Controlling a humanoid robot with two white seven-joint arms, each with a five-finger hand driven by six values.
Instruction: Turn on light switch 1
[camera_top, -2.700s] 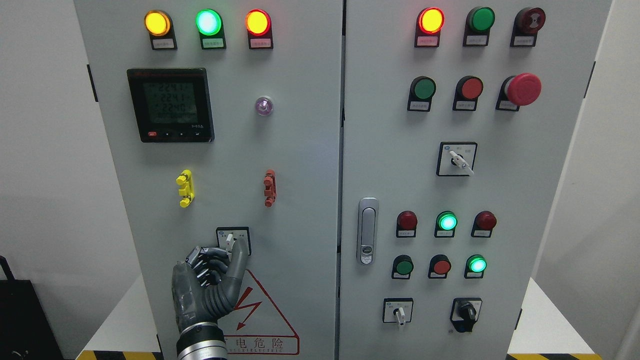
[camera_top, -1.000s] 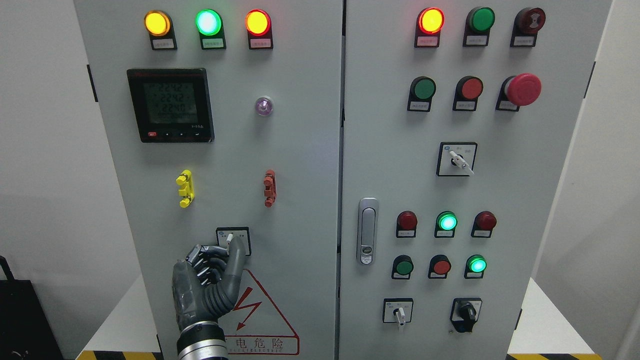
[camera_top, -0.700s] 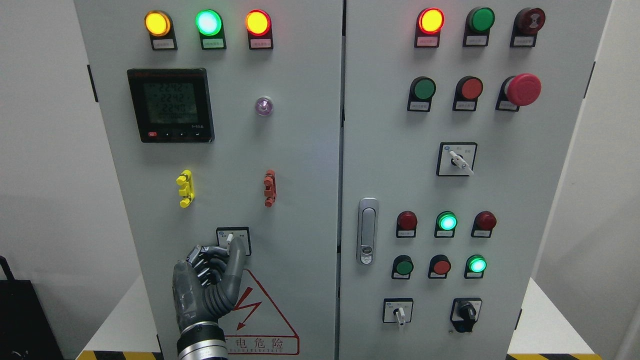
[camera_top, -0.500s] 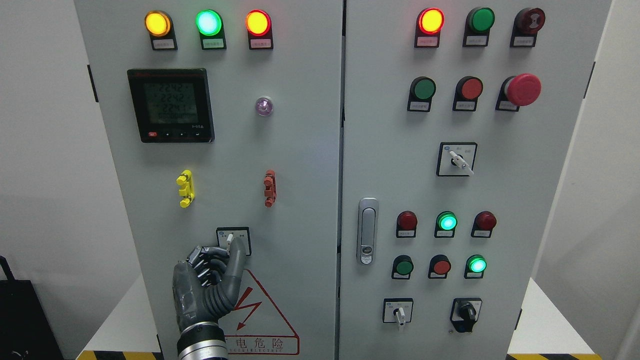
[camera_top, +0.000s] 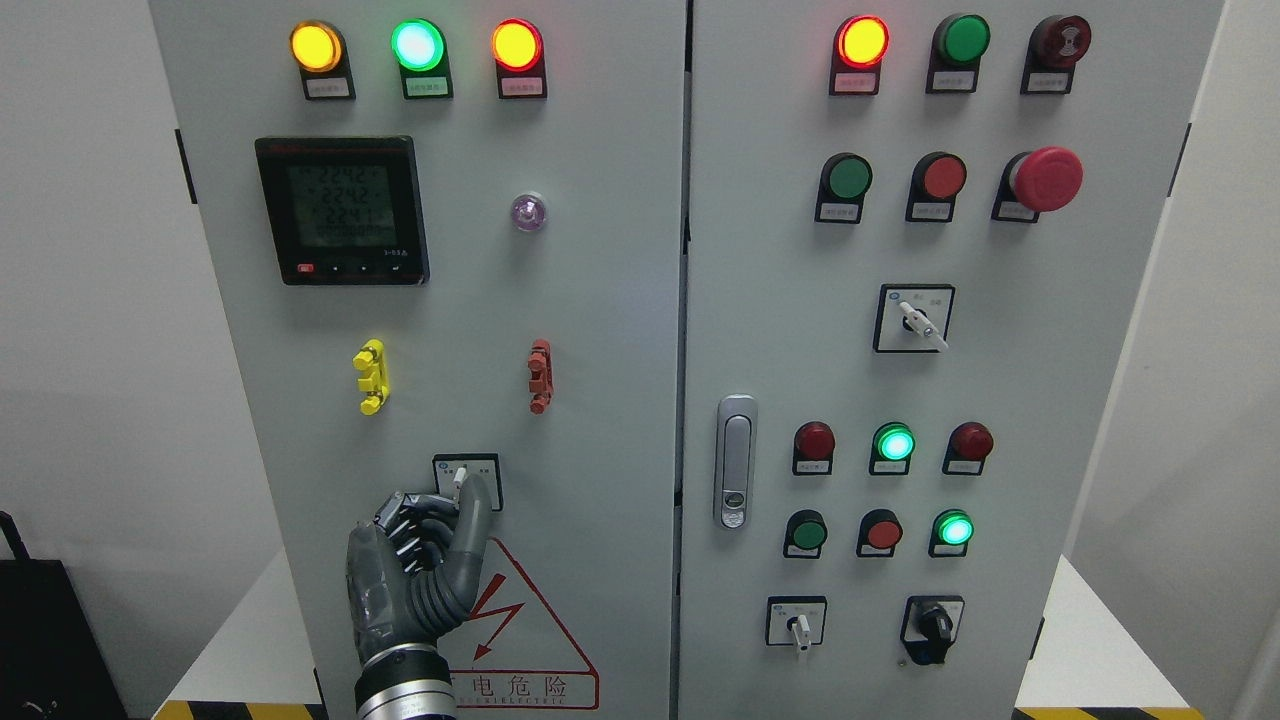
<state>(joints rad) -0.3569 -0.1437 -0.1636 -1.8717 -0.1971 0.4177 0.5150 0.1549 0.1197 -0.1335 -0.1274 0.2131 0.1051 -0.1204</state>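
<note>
Low on the grey cabinet's left door (camera_top: 600, 330) sits a small rotary selector switch (camera_top: 485, 466) in a black-framed plate. Only the white tip of its knob (camera_top: 458, 477) shows. My left hand (camera_top: 455, 495) rises from the bottom edge and is shut on that knob. Its thumb (camera_top: 474, 500) presses the knob's right side, and the curled fingers (camera_top: 410, 512) close in from the left. The hand hides the lower half of the switch plate. My right hand is out of the picture.
Above the switch are yellow (camera_top: 370, 377) and red (camera_top: 539, 376) clips, a digital meter (camera_top: 342, 210) and three lit lamps. A red warning triangle (camera_top: 520, 620) lies beside my wrist. The right door carries a handle (camera_top: 735, 460), buttons, lamps and more selector switches.
Since 2.7 s ago my thumb has slid left over the knob, covering more of it. Over the last second the hand and knob have held still.
</note>
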